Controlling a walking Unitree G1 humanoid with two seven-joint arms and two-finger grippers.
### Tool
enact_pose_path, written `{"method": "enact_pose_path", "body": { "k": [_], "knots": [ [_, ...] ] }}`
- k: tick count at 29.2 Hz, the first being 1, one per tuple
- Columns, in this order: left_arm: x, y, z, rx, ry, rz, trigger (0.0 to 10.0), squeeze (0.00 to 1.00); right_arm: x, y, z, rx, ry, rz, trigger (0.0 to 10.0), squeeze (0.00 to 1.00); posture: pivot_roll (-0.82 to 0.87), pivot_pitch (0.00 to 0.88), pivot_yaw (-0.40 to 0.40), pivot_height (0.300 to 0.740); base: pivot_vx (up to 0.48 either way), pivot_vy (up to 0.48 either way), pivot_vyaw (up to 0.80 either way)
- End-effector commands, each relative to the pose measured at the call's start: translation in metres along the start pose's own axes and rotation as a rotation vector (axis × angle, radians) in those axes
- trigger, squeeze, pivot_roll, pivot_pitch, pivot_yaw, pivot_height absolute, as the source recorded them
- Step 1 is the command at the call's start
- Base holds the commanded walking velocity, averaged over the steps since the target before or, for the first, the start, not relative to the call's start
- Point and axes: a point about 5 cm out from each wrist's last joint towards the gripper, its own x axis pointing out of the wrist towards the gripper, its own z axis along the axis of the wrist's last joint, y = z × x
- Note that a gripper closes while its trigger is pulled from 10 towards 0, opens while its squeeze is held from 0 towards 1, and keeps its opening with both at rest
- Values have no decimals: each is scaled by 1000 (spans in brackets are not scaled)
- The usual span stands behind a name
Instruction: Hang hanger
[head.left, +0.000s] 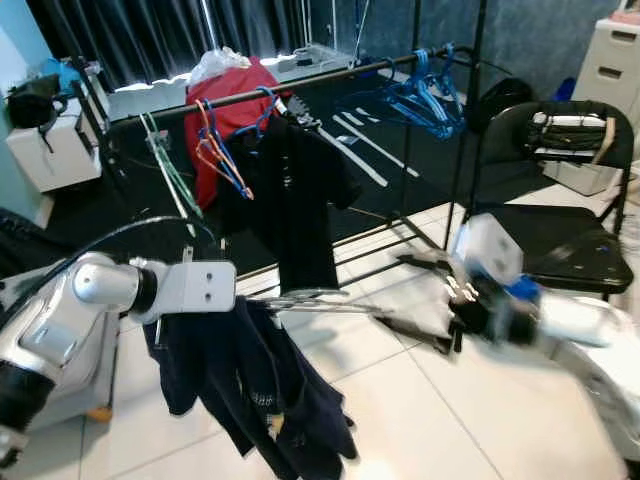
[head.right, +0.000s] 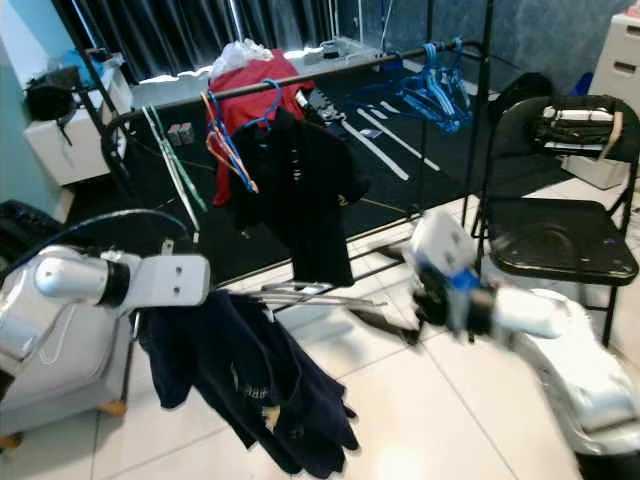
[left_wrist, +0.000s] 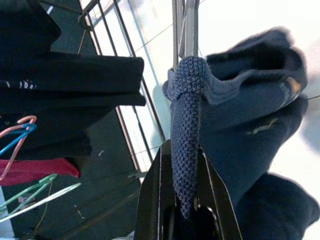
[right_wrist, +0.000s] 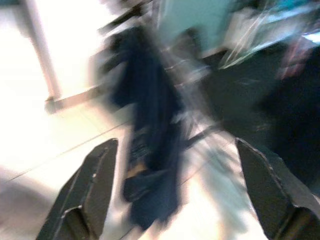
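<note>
Hanger (head.left: 318, 299) lies roughly level, pointing right; left pincer (left_wrist: 184, 200) clamps it.

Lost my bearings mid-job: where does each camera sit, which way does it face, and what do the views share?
Left and right eye views: on the head, facing forward and down at the clothes rack and folding chair; both silver arms show.
Left wrist view: along the left gripper, fingers shut on the navy garment on a metal hanger.
Right wrist view: blurred, along the open right gripper toward that garment.
Shared: garment and rack.
</note>
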Motion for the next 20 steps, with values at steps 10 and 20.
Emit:
{"method": "enact_pose_path", "body": {
  "k": [10,20],
  "knots": [
    [0,8,11,30,-45,31,10000,0,23,2,0,-55,15,9,10000,0,-122,0,121,740,0,0,0],
    [1,4,17,39,-80,10,10000,0,31,-18,-1,-154,95,-76,10000,0,-112,0,116,740,0,0,0]
  ]
}}
